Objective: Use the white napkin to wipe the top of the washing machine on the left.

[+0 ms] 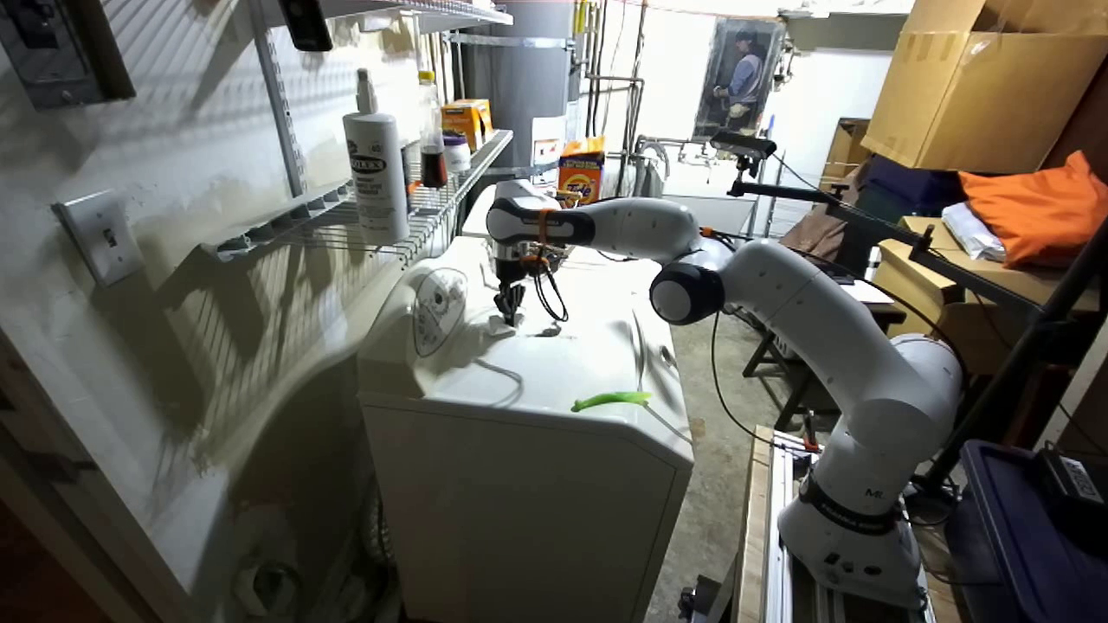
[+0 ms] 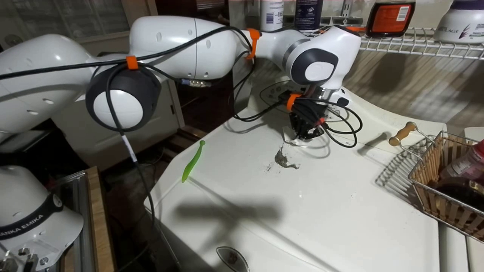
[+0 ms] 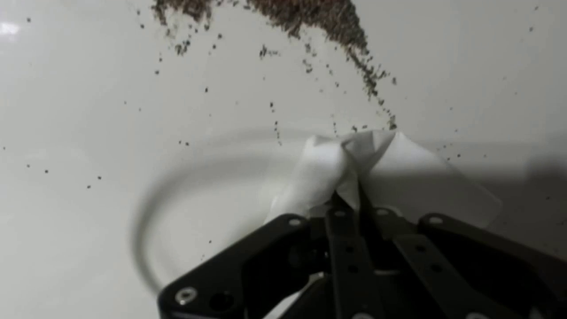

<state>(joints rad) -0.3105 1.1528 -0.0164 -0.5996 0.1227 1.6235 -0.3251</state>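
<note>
On top of the washing machine (image 1: 519,493), a heap of dark crumbs (image 3: 325,17), with loose specks (image 3: 206,90) scattered about and a thin trail (image 3: 371,82) leading up to the edge of the white napkin (image 3: 398,177). Near a corner of the same top, a slim green strip (image 2: 193,161), well apart from the crumbs. By another edge, in an exterior view, a wooden-handled wire basket (image 2: 435,203) with a pinkish-red bottle (image 2: 463,166) inside; cannot tell whether standing fully on the machine. Above, on a wire shelf (image 1: 454,195), a white spray bottle (image 1: 376,177), a yellow-capped bottle of dark liquid (image 1: 432,130), a purple-lidded jar (image 1: 457,156) and an orange box (image 1: 466,121). Reaching across over the machine, the white arm (image 1: 822,337), with black cables (image 2: 247,120) looping close beside the jaws. Further off, a tall grey tank (image 1: 524,99) and a big cardboard box (image 1: 917,99).

Jaws together, clamped on the white napkin, with a bunched fold pinched in between. Below them, napkin crumpled and fanned out to either side, touching the machine's top just beside the crumbs, between the heap and the control panel (image 1: 440,307). Partly hidden behind the jaws in the wrist view.
</note>
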